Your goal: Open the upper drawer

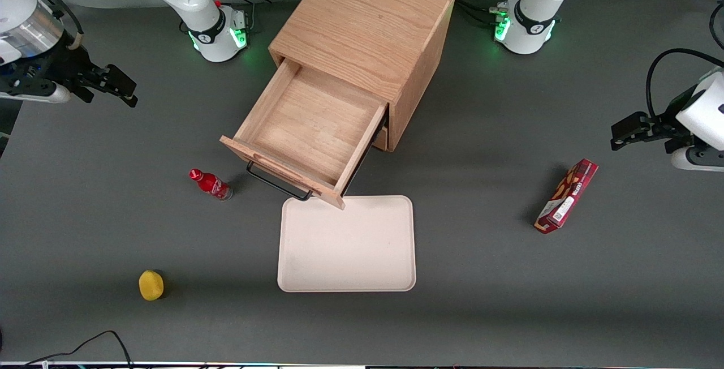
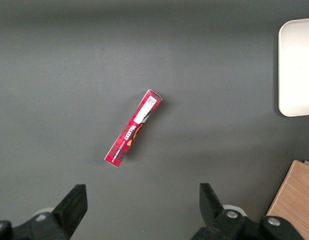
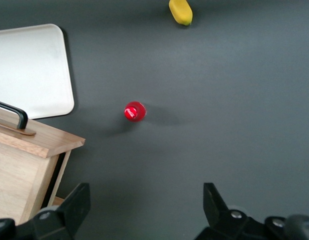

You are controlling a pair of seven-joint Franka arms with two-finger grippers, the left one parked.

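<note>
The upper drawer (image 1: 308, 131) is already standing pulled well out of the cabinet (image 1: 367, 24), its black handle (image 1: 277, 183) facing the front camera, while the claw (image 1: 116, 85) is hanging wide and empty toward the working arm's end of the counter (image 1: 481, 278) — well apart from that handle.

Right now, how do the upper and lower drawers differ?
The upper drawer is pulled far out, tray bare, handle over the tray's edge; the lower drawer sits shut, only a corner showing. Both are light oak. The gripper hangs open, away toward the working arm's end.
</note>
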